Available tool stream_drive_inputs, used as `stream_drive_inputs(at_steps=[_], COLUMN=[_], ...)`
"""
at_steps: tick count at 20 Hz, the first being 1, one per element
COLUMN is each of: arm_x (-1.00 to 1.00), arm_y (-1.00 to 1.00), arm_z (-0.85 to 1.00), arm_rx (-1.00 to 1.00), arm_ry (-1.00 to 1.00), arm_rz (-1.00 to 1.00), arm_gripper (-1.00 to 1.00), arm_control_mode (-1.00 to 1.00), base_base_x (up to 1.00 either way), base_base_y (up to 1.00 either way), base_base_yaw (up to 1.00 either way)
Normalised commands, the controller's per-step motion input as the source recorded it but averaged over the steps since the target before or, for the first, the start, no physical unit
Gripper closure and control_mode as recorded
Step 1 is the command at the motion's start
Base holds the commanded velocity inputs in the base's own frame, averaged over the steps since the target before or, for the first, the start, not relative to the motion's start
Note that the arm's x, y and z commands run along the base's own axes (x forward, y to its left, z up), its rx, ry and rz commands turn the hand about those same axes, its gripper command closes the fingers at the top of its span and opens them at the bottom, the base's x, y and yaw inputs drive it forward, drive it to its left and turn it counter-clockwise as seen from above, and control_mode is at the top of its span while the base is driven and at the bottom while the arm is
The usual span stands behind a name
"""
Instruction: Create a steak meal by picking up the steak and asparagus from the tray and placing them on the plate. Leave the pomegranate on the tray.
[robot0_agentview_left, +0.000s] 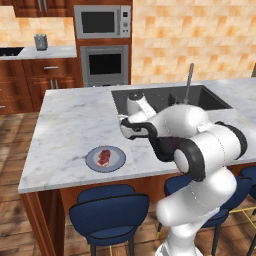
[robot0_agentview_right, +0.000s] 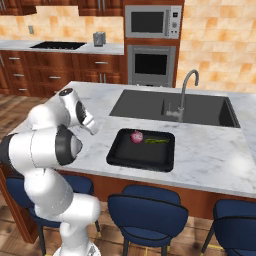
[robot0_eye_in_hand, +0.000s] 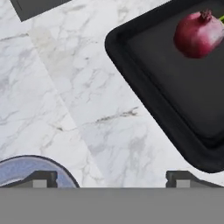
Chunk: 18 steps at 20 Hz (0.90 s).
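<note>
The steak (robot0_agentview_left: 104, 156), a flat red-pink slab, lies on the round grey-blue plate (robot0_agentview_left: 116, 161) near the counter's front edge. On the black tray (robot0_agentview_right: 140, 154) rest the purplish-red pomegranate (robot0_agentview_right: 136, 136) and, beside it, the thin green asparagus (robot0_agentview_right: 156, 141). My gripper (robot0_eye_in_hand: 111, 178) hangs open and empty over bare marble between plate and tray. In the hand view the plate's rim (robot0_eye_in_hand: 24, 166) is at the lower left, the tray's corner (robot0_eye_in_hand: 151, 89) reaches in from the right, and the pomegranate (robot0_eye_in_hand: 199, 34) sits at the upper right. The hand (robot0_agentview_left: 131, 125) hovers above and right of the plate.
A dark sink (robot0_agentview_right: 170, 107) with a curved faucet (robot0_agentview_right: 185, 92) lies behind the tray. Its corner (robot0_eye_in_hand: 39, 6) shows at the top left of the hand view. Blue stools (robot0_agentview_left: 107, 212) stand under the counter's front edge. Open marble stretches left of the plate.
</note>
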Motion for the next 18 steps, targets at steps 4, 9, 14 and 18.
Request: stream_drive_inputs(at_steps=[4, 9, 14, 18], arm_x=[-0.22, -0.24, -0.03, 0.09], arm_y=[-1.00, -1.00, -1.00, -0.97], arm_z=[0.64, 0.56, 0.23, -0.01], arm_rx=[0.00, 0.00, 0.00, 0.03], arm_ry=[-0.01, 0.00, 0.02, 0.02], arm_rz=[0.00, -0.01, -0.05, -0.08], arm_gripper=[-1.00, -1.00, -1.00, -1.00], arm_control_mode=[-1.00, -1.00, -1.00, -1.00], base_base_x=[0.00, 0.00, 0.00, 0.00], base_base_y=[0.00, 0.00, 0.00, 0.00], base_base_yaw=[0.00, 0.00, 0.00, 0.00])
